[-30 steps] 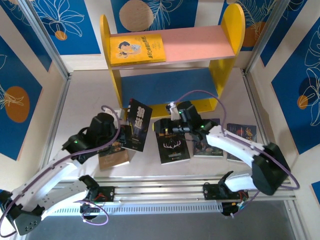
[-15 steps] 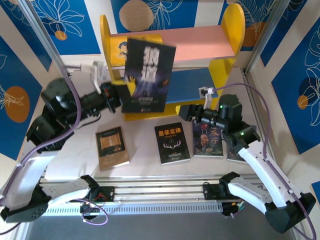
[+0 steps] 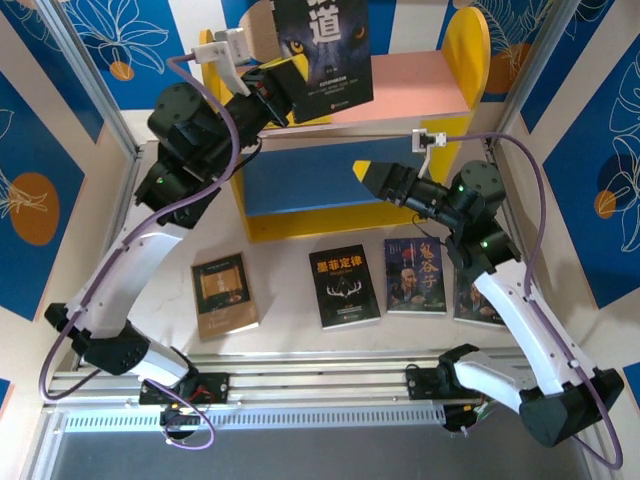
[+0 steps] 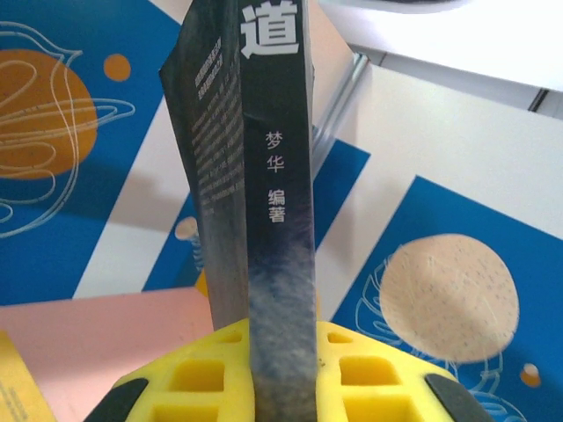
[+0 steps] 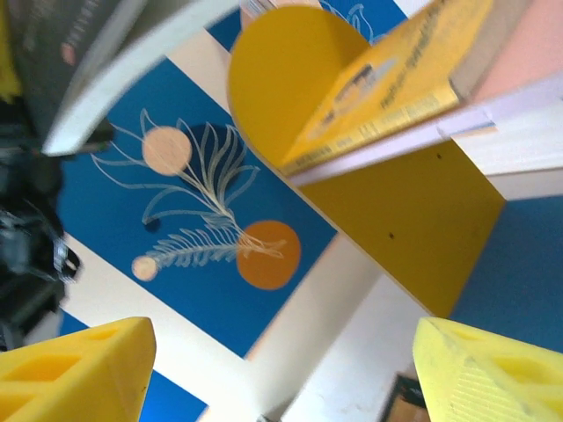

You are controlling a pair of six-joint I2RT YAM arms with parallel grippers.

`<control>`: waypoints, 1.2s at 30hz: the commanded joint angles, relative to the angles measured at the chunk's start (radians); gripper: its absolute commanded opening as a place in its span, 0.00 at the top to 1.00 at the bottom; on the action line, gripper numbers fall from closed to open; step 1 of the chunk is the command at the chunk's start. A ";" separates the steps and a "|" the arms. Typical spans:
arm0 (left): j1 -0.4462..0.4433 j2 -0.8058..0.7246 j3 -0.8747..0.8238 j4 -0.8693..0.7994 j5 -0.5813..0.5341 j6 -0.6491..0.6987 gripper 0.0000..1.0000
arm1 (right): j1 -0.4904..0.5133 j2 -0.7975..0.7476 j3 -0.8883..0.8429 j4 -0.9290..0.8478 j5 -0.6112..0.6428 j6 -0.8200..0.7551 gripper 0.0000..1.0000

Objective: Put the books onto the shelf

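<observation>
My left gripper [image 3: 290, 88] is shut on the spine of a black book [image 3: 325, 45], holding it upright above the left part of the shelf's pink board [image 3: 415, 85]. In the left wrist view the book's spine [image 4: 277, 220] stands clamped between the yellow pads [image 4: 189, 378]. My right gripper [image 3: 366, 176] hangs open and empty in front of the blue board [image 3: 300, 175], its fingers [image 5: 75, 369] wide apart. On the table lie a brown book [image 3: 224, 293], a black one [image 3: 345, 285], a third dark one [image 3: 414, 274], and another [image 3: 466, 298] partly under my right arm.
A yellow cartoon-cover book [image 5: 396, 79] lies on the pink board's left end, mostly hidden behind the held book in the top view. Rounded yellow side panels [image 3: 463, 45] bound the shelf. Blue patterned walls and metal posts [image 3: 95, 90] enclose the table.
My left arm has lifted the black book from in front of the shelf to above the pink board. The right gripper has risen toward the blue board and opened wider.
</observation>
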 commanded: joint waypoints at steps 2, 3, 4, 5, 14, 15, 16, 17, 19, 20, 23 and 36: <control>-0.024 -0.005 -0.030 0.327 -0.053 0.022 1.00 | -0.004 0.066 0.077 0.219 0.019 0.117 0.17; -0.030 -0.004 -0.045 0.353 -0.055 0.025 1.00 | -0.006 0.082 0.086 0.244 0.022 0.131 0.15; -0.036 -0.005 -0.061 0.373 -0.060 0.030 1.00 | -0.006 0.093 0.093 0.263 0.022 0.140 0.14; -0.045 -0.008 -0.079 0.395 -0.074 0.039 1.00 | -0.007 0.105 0.102 0.288 0.024 0.152 0.12; -0.118 -0.051 -0.213 0.557 -0.194 0.137 1.00 | -0.005 0.173 0.117 0.473 0.057 0.247 0.00; -0.124 -0.057 -0.226 0.573 -0.206 0.146 1.00 | -0.003 0.176 0.121 0.478 0.059 0.252 0.00; -0.131 -0.062 -0.241 0.590 -0.218 0.154 1.00 | -0.002 0.184 0.125 0.486 0.062 0.257 0.00; -0.138 -0.067 -0.252 0.607 -0.226 0.160 1.00 | 0.002 0.189 0.127 0.496 0.066 0.262 0.00; -0.149 -0.071 -0.271 0.630 -0.237 0.165 1.00 | 0.009 0.200 0.130 0.520 0.072 0.268 0.01; -0.154 -0.073 -0.278 0.640 -0.241 0.166 1.00 | 0.012 0.206 0.133 0.522 0.078 0.270 0.01; -0.166 -0.077 -0.309 0.681 -0.253 0.161 1.00 | 0.025 0.218 0.135 0.540 0.104 0.276 0.00; -0.187 -0.104 -0.418 0.796 -0.298 0.117 1.00 | 0.075 0.284 0.143 0.691 0.162 0.316 0.13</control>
